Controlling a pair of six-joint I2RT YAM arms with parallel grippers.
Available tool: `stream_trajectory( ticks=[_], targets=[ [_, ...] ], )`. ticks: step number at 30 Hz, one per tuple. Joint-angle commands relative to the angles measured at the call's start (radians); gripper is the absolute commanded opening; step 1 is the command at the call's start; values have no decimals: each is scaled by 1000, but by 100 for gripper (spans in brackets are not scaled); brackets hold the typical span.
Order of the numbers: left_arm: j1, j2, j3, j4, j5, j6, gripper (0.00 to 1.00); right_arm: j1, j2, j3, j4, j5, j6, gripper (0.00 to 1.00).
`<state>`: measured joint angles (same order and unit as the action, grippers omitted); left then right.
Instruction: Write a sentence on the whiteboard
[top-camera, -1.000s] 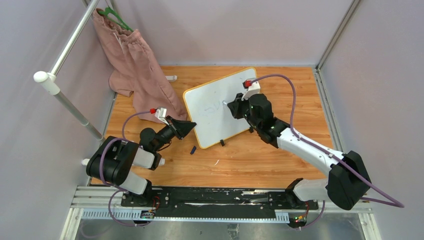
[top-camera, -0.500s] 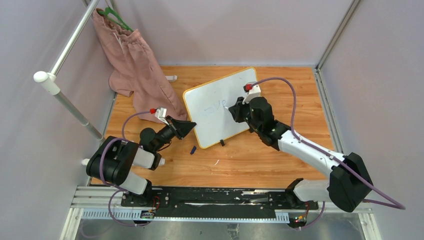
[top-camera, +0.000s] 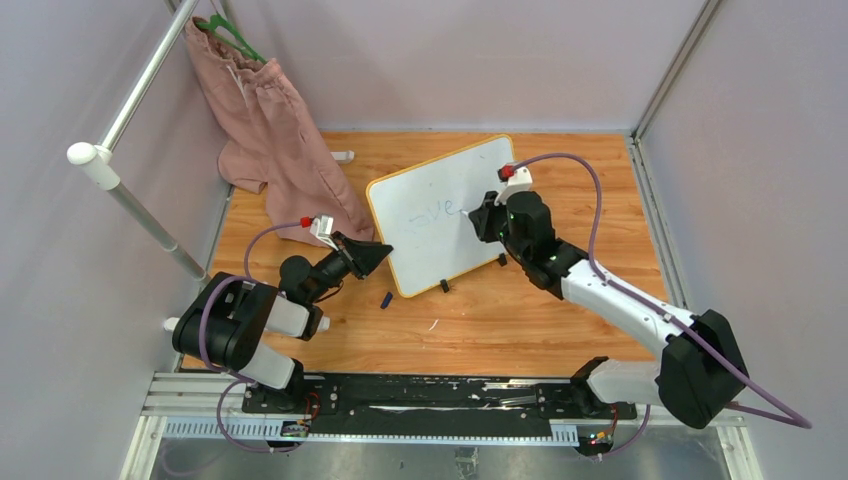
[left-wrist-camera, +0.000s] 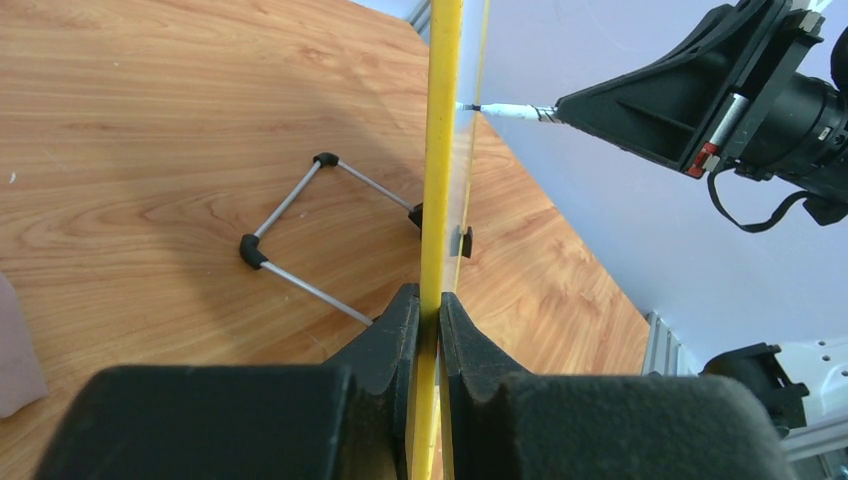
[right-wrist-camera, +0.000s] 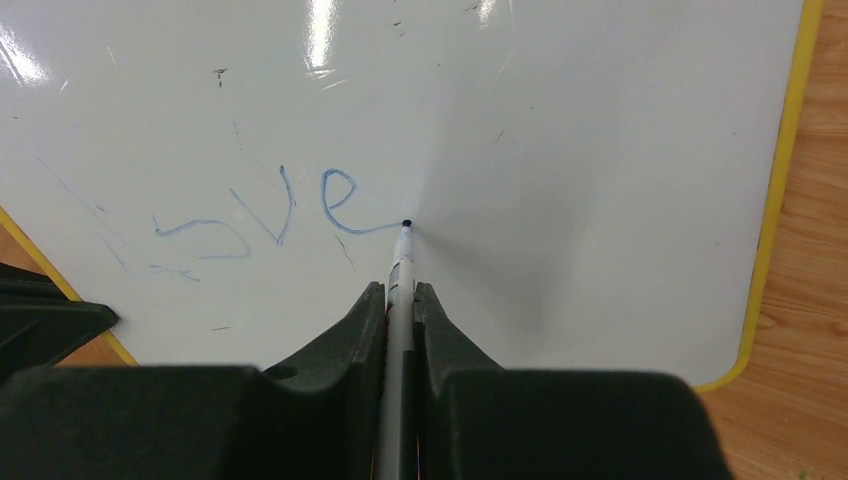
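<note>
**A:** Why is the left gripper (top-camera: 384, 253) pinching the whiteboard (top-camera: 430, 245) at its lower-left edge?

**B:** To steady it, I'd say. The board stands tilted on the table (top-camera: 560, 320), mid-frame in the overhead view. The left wrist view shows both jaws closed tight on the yellow frame, so pen pressure shouldn't push the board over.

**A:** And the right gripper (top-camera: 480, 214)?

**B:** It's closed on a marker (right-wrist-camera: 402, 275) running straight out between its fingers. The tip touches the white surface at the tail of the "e".

**A:** How far along is the sentence (right-wrist-camera: 283, 210)?

**B:** Only a first word in faint blue, reading roughly "love", left of centre in the right wrist view. Most of it is yet to be written.

**A:** What changed over the last second?

**B:** The right arm slid slightly toward the right of the frame, writing the "e". The board and left arm stayed put.
</note>
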<state>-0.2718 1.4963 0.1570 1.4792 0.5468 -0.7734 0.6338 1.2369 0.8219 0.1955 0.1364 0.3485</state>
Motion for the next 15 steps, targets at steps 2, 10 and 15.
stream_trajectory(
  ticks=[2, 10, 15],
  targets=[
    [-9, -25, -5, 69, 12, 6, 0, -19, -40, 11, -13, 0, 1, 0],
    [-9, -22, -3, 69, 10, 6, 0, -19, -198, -18, -37, -21, -71, 0],
    [-9, -25, -7, 70, 8, 6, 0, -24, -272, -44, -30, -14, -85, 0]
  ],
)
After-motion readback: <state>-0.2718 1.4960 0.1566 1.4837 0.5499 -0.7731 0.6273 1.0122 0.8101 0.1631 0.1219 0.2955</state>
